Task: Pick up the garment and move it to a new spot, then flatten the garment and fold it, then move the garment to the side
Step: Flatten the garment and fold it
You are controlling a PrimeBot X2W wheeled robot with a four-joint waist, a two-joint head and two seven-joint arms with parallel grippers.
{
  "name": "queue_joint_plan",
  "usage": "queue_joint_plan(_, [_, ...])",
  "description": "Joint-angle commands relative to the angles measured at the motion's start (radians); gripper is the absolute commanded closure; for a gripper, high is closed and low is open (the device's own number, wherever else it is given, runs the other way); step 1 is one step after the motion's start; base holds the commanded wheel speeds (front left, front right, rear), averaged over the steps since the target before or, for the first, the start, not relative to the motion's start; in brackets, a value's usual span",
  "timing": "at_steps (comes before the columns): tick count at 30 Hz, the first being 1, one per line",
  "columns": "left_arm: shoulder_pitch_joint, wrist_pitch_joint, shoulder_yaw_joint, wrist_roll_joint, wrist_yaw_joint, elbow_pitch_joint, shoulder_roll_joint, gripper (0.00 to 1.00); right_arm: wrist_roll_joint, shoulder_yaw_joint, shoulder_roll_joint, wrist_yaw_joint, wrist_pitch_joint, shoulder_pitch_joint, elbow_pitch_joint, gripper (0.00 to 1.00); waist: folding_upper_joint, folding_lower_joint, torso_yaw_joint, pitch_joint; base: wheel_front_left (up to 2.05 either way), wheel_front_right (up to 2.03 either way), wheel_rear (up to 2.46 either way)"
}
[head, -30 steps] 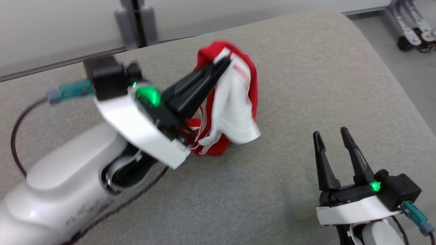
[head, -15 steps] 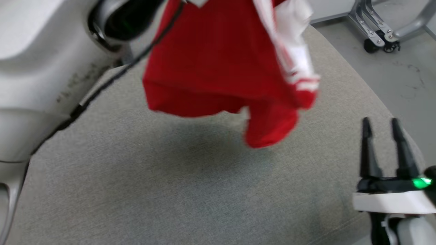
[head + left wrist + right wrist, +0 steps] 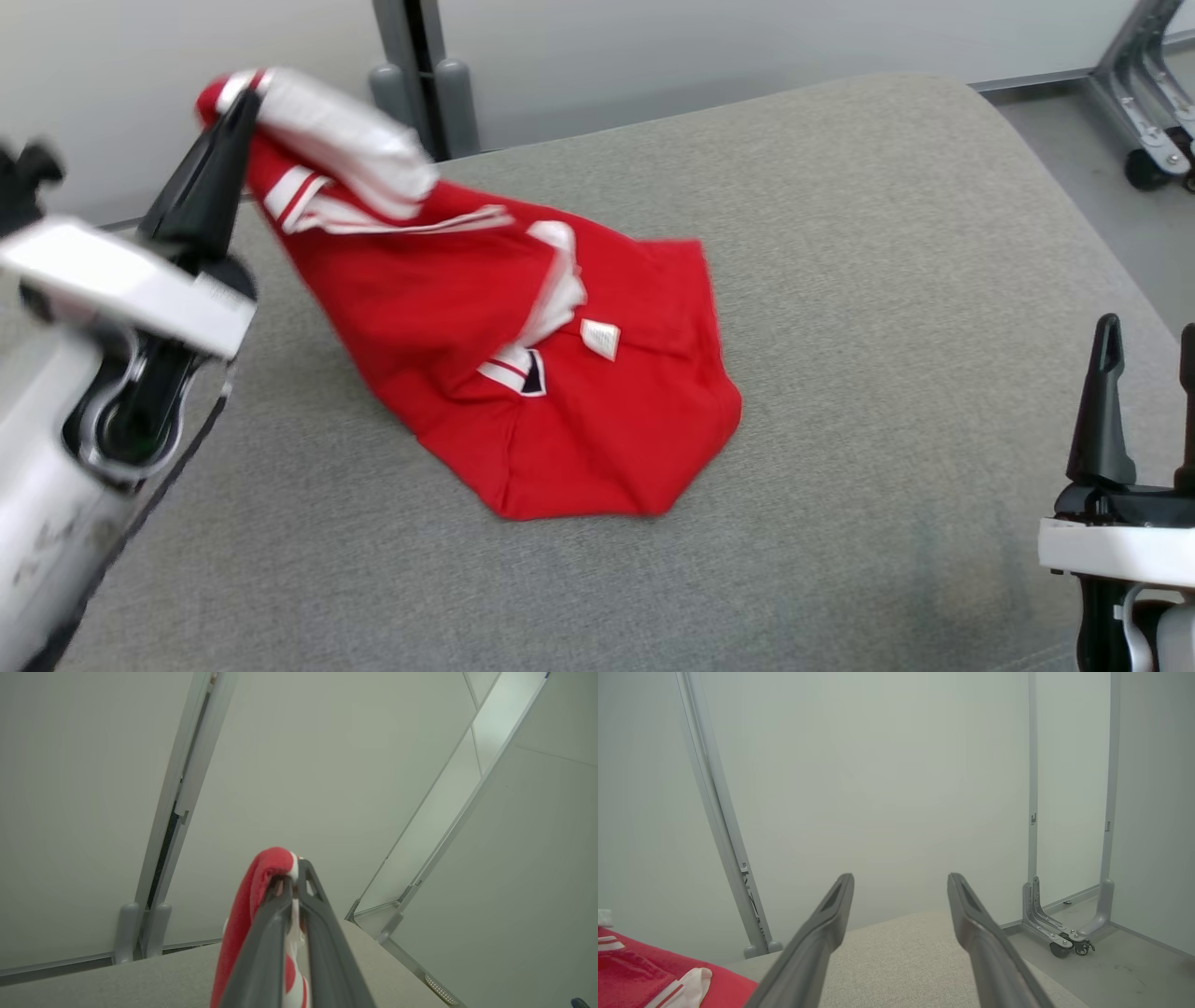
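1. A red garment (image 3: pixel 523 373) with white trim lies mostly on a grey table (image 3: pixel 887 233), near its middle. One white-edged corner is lifted above the table's left side.
2. The left gripper (image 3: pixel 245 101) is clamped on that raised corner, jaws pressed together on the cloth.
3. The right gripper (image 3: pixel 1148 336) hovers over the table's right edge, jaws wide apart and holding nothing.
4. The garment looks light, soft and limp. It will likely drape and bunch rather than keep its shape, and may slip from a narrow pinch.
5. The best holds are probably hems or corners, where the cloth is doubled. A second hold on the hem nearest the table's right edge should help spread it flat.
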Motion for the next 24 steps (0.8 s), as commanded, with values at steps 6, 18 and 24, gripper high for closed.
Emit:
queue_joint_plan(6, [0.411,-0.005,0.321,0.044,0.022,-0.080,-0.071,1.00,-0.028,0.021,-0.002,0.000,-0.001,0.017,-0.007,0.00,0.0000,0.0000,0.069,0.021,0.00,0.00,0.00])
queue_joint_plan(18, [0.544,-0.005,0.599,0.511,0.008,0.017,-0.288,0.25,-0.057,0.073,-0.002,0.000,-0.001,0.015,0.021,0.00,0.0000,0.0000,0.144,-0.024,0.00,0.00,0.00])
queue_joint_plan(24, [0.581,-0.005,0.712,0.793,0.077,0.003,-0.357,0.00,-0.068,0.105,-0.002,0.000,-0.001,0.032,0.029,0.00,0.0000,0.0000,0.118,-0.041,0.00,0.00,0.00])
